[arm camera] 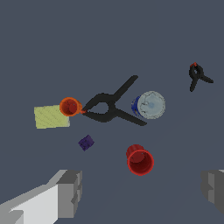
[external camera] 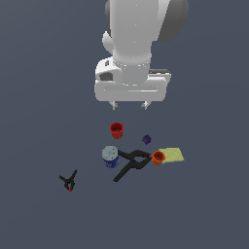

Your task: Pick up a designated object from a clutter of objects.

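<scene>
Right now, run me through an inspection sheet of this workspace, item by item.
Surface: plain dark grey floor.
Job's thing: purple cube, lying free, apart from the rest.
Clutter: red cup; blue can touching large black clamp; orange cup at the clamp's tip, overlapping yellow sponge; small black clamp off alone.
Gripper: gripper open, empty, above the pile.
Cables: nothing seen.
Surroundings: nothing seen.

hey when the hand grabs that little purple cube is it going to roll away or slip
The purple cube looks blocky with flat faces, so it probably won't roll. It is much smaller than the red cup, so it is likely light and could skid if a finger nudges it first. The hand is open well above it.
</scene>
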### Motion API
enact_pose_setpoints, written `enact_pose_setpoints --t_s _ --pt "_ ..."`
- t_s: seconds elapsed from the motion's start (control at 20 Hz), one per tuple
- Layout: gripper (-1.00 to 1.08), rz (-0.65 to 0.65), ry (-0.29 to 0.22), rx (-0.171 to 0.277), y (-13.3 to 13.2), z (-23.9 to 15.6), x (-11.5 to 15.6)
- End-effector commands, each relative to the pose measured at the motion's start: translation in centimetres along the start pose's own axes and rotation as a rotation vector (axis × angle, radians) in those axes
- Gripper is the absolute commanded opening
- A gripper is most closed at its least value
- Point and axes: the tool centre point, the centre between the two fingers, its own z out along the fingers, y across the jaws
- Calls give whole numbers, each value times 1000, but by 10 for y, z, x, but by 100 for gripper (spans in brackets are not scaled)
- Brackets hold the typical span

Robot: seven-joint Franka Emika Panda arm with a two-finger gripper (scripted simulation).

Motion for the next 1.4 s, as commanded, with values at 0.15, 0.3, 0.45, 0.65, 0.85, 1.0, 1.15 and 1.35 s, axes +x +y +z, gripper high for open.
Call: enact_pose_setpoints --t_s 0.15,0.3,0.45,0.65,0.85,1.0,1.15,1.35 --pt "100 -10 3 2 -3 0 1" --pt "100 -39 11 7 -13 -1 5" --pt "100 -59 17 11 -19 -2 7" --pt "100 -57 16 10 -19 -2 7" --pt "100 -66 17 9 -20 3 7" --pt "100 -83 17 6 -23 12 8" --pt "100 -110 17 2 -27 26 8" --pt "100 -159 17 -5 -35 51 8"
